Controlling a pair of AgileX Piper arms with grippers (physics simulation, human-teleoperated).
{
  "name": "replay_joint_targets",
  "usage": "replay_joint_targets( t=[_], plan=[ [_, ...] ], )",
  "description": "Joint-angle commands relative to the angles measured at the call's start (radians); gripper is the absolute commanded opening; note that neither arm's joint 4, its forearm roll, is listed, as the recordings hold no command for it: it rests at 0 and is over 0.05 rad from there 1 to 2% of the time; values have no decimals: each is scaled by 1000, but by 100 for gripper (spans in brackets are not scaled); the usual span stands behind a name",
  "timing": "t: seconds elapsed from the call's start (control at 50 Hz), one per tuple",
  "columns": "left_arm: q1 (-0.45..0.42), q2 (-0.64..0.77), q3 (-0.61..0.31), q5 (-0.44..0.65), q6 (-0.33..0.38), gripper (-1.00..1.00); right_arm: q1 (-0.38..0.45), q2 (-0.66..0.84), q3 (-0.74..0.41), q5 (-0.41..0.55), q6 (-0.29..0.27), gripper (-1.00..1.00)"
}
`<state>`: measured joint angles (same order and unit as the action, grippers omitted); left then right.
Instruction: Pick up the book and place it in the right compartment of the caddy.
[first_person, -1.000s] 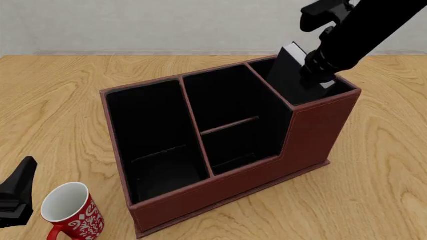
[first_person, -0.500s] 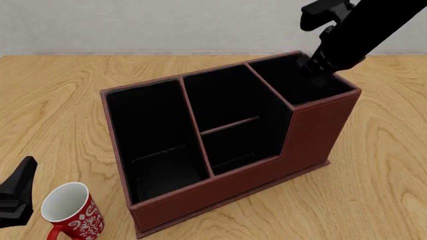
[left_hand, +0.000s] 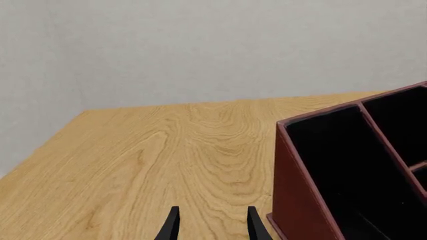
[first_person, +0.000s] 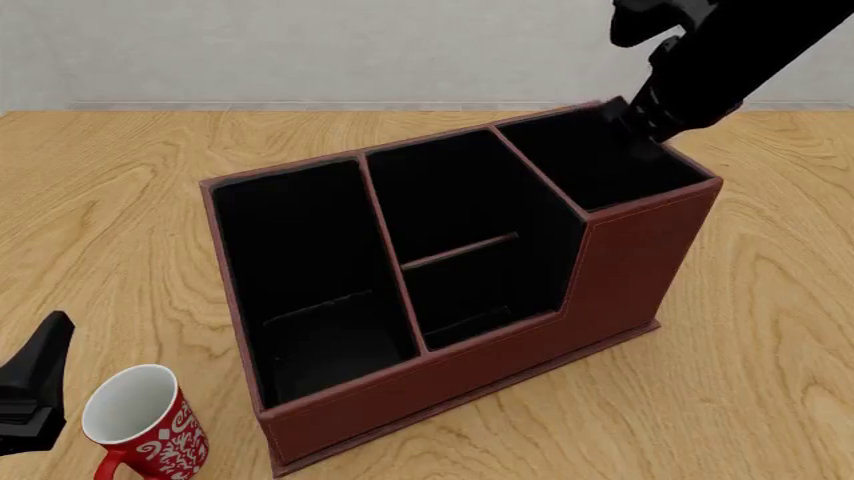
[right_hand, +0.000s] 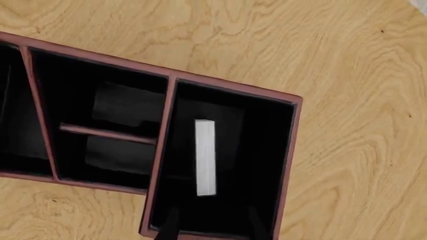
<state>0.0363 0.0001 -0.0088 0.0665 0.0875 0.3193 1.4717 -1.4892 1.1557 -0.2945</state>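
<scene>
Right gripper (right_hand: 208, 231) hung parted and empty above the right compartment (right_hand: 260, 165), where the book (right_hand: 205, 157) stood on edge: stiff, probably light, best pinched across its covers.

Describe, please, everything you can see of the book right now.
The book shows only in the right wrist view, as a narrow white strip of page edges; its black covers merge with the dark lining. It stands on edge inside the right compartment of the caddy, nearer the middle compartment's divider than the outer wall. The right tool hangs open above it, not touching. In the front view the book is hidden.
</scene>
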Motion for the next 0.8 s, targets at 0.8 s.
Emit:
replay_joint_targets(
  t=[0.8],
  plan=[
    [-7,0,-126,81,26,100,-6,-422,119,64,-74,100]
  ],
)
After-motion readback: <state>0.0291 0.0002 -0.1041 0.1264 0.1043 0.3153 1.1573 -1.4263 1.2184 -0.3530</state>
